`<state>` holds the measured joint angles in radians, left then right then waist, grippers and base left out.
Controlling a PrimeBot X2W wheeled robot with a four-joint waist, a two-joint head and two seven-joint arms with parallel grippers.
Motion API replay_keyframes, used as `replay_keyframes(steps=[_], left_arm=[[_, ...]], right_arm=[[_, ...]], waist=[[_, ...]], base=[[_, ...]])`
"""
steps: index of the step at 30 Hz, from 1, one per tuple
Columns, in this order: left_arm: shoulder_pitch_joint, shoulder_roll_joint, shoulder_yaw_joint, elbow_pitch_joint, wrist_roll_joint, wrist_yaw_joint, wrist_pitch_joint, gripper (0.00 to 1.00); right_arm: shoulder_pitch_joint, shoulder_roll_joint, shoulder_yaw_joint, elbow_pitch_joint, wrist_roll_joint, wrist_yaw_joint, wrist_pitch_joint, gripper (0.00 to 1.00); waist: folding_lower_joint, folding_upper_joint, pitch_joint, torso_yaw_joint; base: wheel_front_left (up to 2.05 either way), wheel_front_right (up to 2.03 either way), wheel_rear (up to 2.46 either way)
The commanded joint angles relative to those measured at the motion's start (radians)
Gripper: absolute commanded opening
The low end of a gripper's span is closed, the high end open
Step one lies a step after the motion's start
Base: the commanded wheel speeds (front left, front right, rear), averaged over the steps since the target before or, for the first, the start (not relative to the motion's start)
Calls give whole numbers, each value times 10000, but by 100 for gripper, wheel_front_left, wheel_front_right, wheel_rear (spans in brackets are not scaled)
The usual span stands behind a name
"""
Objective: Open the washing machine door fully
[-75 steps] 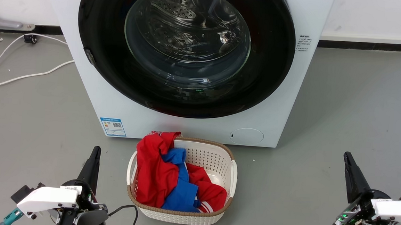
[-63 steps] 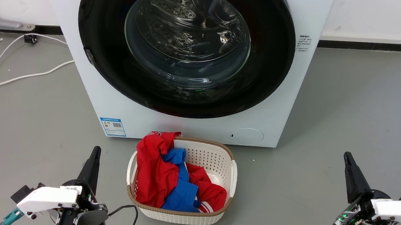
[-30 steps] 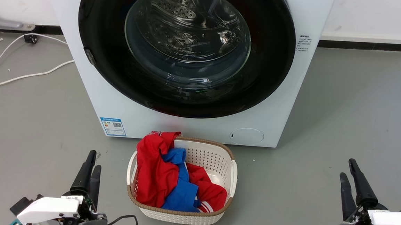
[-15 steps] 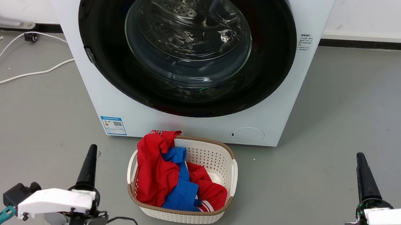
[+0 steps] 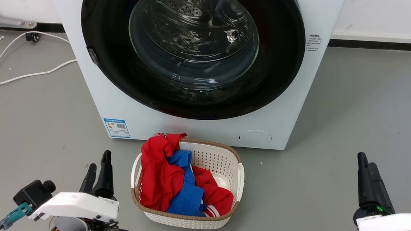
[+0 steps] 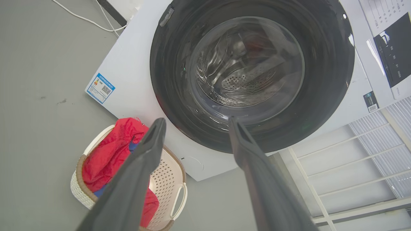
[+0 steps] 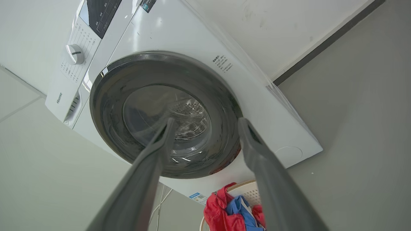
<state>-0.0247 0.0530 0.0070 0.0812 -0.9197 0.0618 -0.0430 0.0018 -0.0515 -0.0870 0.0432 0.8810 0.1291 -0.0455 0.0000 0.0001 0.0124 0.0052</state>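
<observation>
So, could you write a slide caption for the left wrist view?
Open left gripper faces the closed washing machine door, laundry basket at lower left.

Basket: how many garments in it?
2 visible: red garment draped over the left rim of the basket, blue garment lying across its middle. The red right of the blue may be the same piece or another; more may be hidden underneath.

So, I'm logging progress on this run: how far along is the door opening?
Done: nothing; the washing machine door sits shut against the white front. In hand: the left gripper and right gripper, both open, hover low on either side of the laundry basket, well apart from the door. Left: reach the door, catch its edge and swing it fully open.
</observation>
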Motion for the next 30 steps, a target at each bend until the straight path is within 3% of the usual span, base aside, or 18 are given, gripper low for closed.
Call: replay_keyframes(steps=[1, 16, 30], left_arm=[[-40, 126, -107, -257, 443, 125, -115, 100], [173, 538, -930, -642, 2404, 673, -615, 100], [407, 630, -1300, -824, 3772, 797, -983, 100]], right_arm=[[-17, -25, 42, -275, -557, 18, -123, 100], [300, -17, 133, -627, -3075, 20, -616, 100], [612, -10, 70, -974, -4450, 21, -977, 100]], waist=[[0, -1, -1, 7], [0, -1, 22, 14], [0, -1, -17, 47]], base=[[0, 0, 0], [0, 0, 0], [0, 0, 0]])
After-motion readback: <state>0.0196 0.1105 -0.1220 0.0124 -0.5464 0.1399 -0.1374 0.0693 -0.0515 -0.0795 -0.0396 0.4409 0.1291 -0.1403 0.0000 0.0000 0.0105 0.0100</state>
